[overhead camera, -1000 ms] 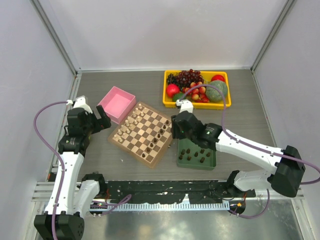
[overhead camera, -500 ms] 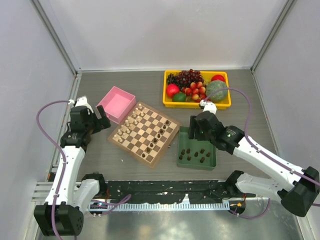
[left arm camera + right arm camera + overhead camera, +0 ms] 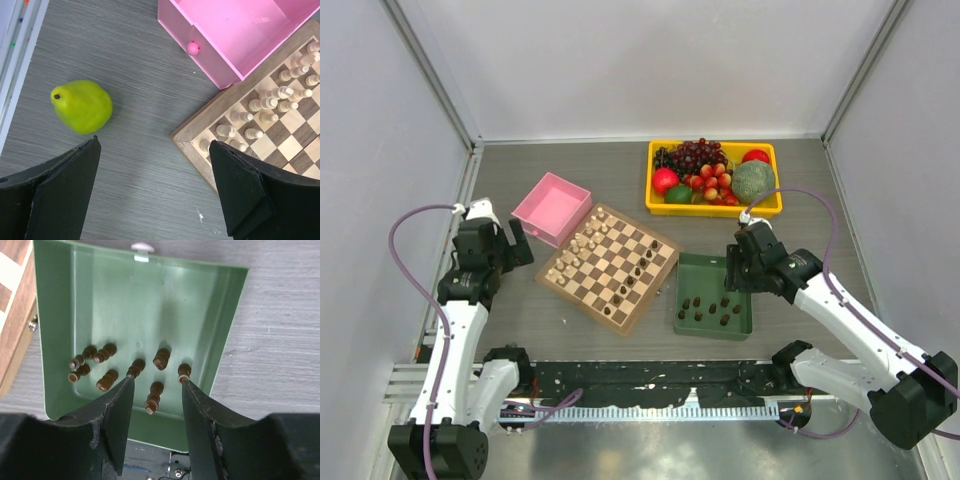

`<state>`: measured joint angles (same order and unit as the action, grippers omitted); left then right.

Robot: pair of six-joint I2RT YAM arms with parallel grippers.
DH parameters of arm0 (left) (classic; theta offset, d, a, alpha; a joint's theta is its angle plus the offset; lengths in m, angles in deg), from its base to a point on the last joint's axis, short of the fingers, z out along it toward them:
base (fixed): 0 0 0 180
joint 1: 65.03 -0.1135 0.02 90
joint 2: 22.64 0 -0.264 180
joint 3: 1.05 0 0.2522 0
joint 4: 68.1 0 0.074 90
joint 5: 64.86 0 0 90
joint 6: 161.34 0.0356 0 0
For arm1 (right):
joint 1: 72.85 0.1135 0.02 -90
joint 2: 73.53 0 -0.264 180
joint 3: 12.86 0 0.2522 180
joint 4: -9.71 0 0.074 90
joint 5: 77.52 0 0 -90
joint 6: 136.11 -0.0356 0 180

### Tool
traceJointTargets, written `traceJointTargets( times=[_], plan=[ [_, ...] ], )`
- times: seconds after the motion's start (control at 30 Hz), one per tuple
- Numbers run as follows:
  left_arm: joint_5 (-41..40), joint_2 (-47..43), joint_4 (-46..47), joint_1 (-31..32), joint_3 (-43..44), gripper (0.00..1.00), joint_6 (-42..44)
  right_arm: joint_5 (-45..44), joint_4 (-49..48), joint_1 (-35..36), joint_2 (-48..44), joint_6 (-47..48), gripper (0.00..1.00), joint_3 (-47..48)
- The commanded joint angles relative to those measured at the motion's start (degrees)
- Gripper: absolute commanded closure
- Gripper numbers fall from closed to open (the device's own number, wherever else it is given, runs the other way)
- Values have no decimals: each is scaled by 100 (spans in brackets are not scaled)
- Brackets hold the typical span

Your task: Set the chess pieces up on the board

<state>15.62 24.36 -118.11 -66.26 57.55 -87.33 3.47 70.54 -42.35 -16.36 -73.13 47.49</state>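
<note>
Grey wood-grain tabletop (image 3: 520, 170), white walls all round, both arms bolted at the near edge. Closest in, just right of the board (image 3: 612, 262), there's a green tray (image 3: 705, 272) with a bunch of the dark chess pieces (image 3: 154, 396) lying mostly in its near half. The right gripper (image 3: 157, 384) hangs over that tray with its fingers parted and nothing pinched between them. Off the board's left corner the left gripper (image 3: 154, 145) hovers over bare table, jaws spread wide, holding nothing. A green pear (image 3: 82, 106) lies out that way too, further from the board.

On the board, more dark chess pieces line the tray-side edge and cream pieces (image 3: 582, 240) line the opposite one. A pink box (image 3: 553, 207) sits right beside the board's far-left edge, can't tell if it's touching. The yellow fruit tray (image 3: 710, 211) is beyond the board's far-right side.
</note>
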Motion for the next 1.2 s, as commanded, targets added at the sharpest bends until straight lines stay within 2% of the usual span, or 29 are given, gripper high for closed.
traceJointTargets(
  times=[0.0,0.17,0.6,0.8,0.97,1.17],
  plan=[
    [-208,-112,30,-26,34,1,306,497,390,-44,-101,145,52,-80],
    [-191,-148,162,-26,43,1,482,550,400,-44,-75,101,55,-168],
    [-252,-341,153,-17,-81,1,623,216,593,-53,233,-408,57,-255],
    [-217,-253,153,-17,-81,1,623,269,259,-80,427,-479,57,-458],
    [-165,-209,127,-26,-28,1,614,269,259,-97,392,-356,56,-37],
    [186,-227,92,-26,16,1,641,-468,242,-141,514,301,47,912]
  ],
)
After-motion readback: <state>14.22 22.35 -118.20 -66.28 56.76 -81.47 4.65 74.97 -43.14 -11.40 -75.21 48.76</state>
